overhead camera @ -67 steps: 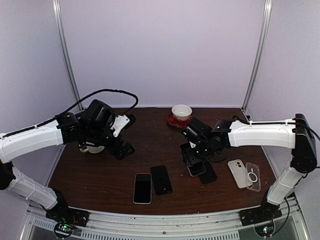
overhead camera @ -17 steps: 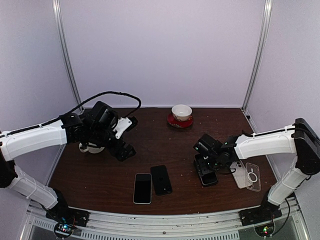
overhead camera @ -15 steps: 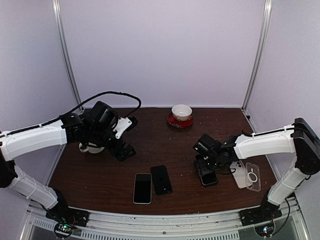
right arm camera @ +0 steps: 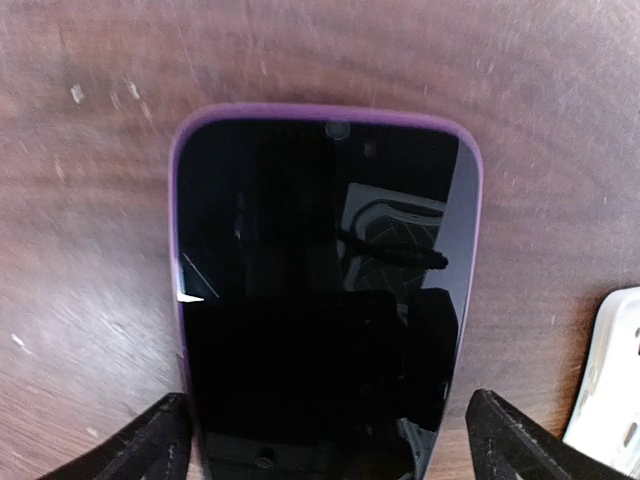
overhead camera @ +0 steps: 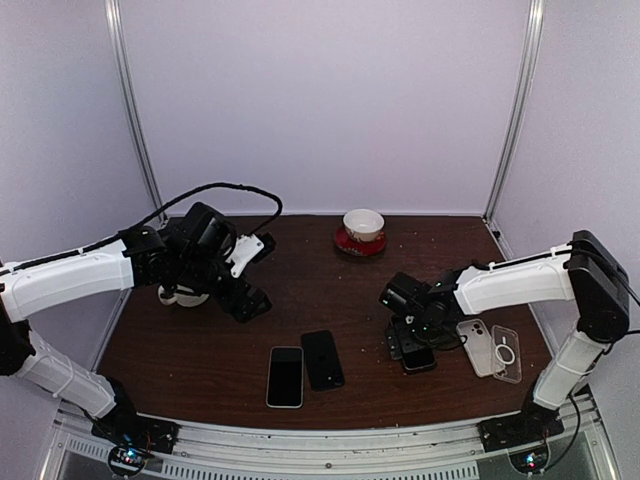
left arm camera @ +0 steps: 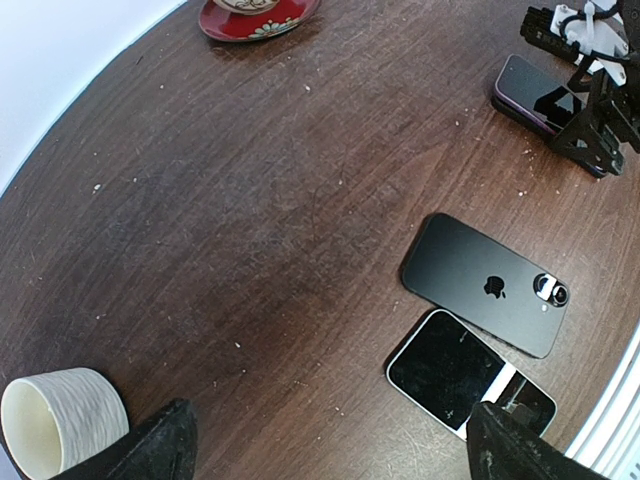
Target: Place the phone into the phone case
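Closest to me on the table (overhead camera: 330,290), a white-edged phone (overhead camera: 285,376) and a black phone (overhead camera: 322,359) lie side by side. No gripper is near them.

A bit further in, on my right side, is the right gripper (right arm camera: 330,435). It has just changed. A moment ago its fingers were closer together. Now they stand wide apart, one on each side of the phone (right arm camera: 325,290), and they are not pinching it. So I have let go. The phone lies flat on the black case, screen up, under the gripper. A purple edge (right arm camera: 178,250) runs round its top and both sides. The bottom end is cut off in my wrist view, so I cannot tell if that end is tucked in.

I cannot tell if the phone is in its case or only lying on it. The next thing is to check that and, if it is not in, to line the phone up with the case and press it in.

Just to the right lie a white case (overhead camera: 476,345) and a clear case (overhead camera: 506,353), both untouched.

Further back on my left, the left gripper (left arm camera: 335,445) hangs over the table with its fingers wide open and nothing in them. A cup (left arm camera: 60,420) stands below it.

Farthest away, a bowl (overhead camera: 363,222) sits on a red saucer (overhead camera: 345,243).
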Motion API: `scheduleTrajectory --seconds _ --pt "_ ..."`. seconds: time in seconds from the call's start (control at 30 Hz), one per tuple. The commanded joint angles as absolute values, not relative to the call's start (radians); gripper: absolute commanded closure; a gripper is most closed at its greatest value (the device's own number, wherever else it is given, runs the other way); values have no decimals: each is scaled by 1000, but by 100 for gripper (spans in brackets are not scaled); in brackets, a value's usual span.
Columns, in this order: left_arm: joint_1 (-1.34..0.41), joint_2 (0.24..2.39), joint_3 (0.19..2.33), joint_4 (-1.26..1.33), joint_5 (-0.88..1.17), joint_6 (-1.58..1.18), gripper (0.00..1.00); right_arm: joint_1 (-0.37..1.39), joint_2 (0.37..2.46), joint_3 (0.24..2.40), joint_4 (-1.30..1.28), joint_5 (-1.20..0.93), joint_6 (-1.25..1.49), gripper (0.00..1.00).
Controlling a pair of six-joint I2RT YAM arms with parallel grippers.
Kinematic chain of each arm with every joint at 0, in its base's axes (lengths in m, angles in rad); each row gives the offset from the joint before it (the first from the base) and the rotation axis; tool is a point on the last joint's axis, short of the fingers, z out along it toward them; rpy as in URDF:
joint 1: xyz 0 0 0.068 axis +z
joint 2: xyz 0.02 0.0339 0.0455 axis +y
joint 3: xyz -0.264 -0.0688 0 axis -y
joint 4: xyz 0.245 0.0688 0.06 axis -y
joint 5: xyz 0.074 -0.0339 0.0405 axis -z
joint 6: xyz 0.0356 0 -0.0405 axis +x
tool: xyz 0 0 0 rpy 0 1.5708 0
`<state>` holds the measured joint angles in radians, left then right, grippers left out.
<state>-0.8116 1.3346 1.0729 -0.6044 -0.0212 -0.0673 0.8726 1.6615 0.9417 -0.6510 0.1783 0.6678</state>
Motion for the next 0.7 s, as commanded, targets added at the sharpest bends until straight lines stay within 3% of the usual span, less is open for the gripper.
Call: scheduleTrajectory --seconds 0.0,0.5,0.67 --pt "-808 1337 1078 -592 -9 -51 2 868 1667 966 -721 157 680 1" --pt "-808 1339 1078 -595 -5 -50 2 828 1746 993 -711 37 707 1" --pt "-808 1337 1078 -596 -2 -51 2 824 1759 986 -703 35 706 15"
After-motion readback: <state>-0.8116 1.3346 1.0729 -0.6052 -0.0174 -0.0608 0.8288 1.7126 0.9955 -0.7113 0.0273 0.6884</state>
